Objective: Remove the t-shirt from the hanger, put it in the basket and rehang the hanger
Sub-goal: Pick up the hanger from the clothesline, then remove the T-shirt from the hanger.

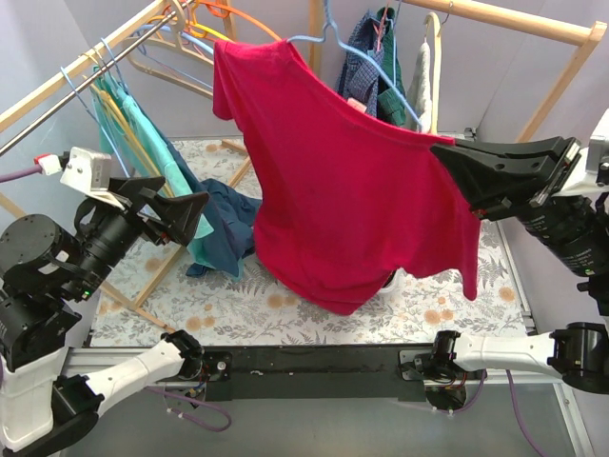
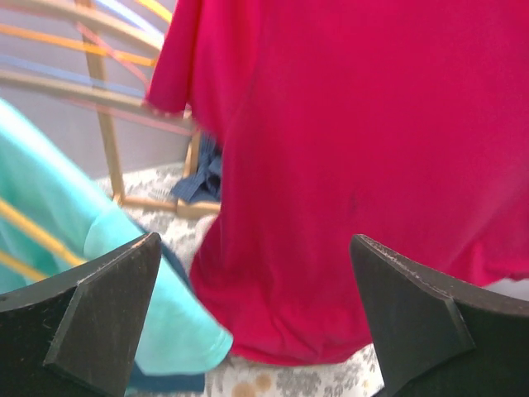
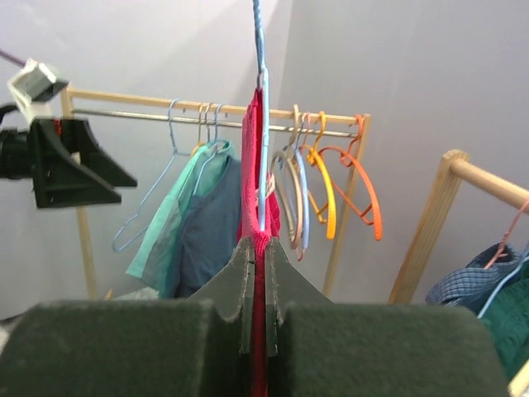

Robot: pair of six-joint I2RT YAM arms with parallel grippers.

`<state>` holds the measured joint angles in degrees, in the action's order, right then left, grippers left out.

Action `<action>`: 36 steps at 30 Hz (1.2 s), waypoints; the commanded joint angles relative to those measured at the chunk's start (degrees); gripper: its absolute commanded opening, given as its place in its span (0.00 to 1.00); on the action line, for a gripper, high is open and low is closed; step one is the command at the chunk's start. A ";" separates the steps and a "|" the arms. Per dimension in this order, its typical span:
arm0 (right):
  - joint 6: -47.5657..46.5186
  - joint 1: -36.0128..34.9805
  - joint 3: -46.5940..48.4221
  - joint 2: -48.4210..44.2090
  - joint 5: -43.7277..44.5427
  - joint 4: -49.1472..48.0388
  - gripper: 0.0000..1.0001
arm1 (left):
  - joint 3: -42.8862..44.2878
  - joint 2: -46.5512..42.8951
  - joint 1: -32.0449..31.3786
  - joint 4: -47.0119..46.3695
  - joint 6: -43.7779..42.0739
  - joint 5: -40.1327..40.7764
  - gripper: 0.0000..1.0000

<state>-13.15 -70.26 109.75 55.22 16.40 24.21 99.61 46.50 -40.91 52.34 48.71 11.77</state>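
Left gripper (image 1: pixel 181 205) has jaws wide apart beside the teal shirts (image 1: pixel 143 133), holding nothing and clear of the red t-shirt (image 1: pixel 352 190), which hangs mid-frame on the light-blue hanger (image 1: pixel 328 38), its right edge pinched tight in the right gripper (image 1: pixel 447 157).

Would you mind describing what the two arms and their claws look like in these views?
The left arm and right arm mix black cylindrical joints with white links. The black wedge-fingered left claw and the matching right claw taper to points. A small white camera box sits on the left wrist, trailing a purple cable; more purple cables loop by the bases.
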 commanded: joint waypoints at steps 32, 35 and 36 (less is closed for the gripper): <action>17.28 -0.23 -40.58 -17.96 -17.81 -11.81 0.01 | -23.59 -6.16 0.04 -20.34 -2.57 -28.91 0.98; 17.80 -0.32 -41.99 -18.04 -17.72 -12.60 0.01 | -23.94 -6.68 0.04 -22.45 -2.48 -28.73 0.98; 17.98 -0.32 -42.34 -17.96 -17.72 -13.04 0.01 | -23.94 -7.03 0.04 -22.98 -2.30 -29.08 0.98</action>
<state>3.20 -70.26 68.38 37.47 -0.40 18.28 76.14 40.51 -40.91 34.28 45.50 -15.70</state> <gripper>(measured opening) 0.048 0.981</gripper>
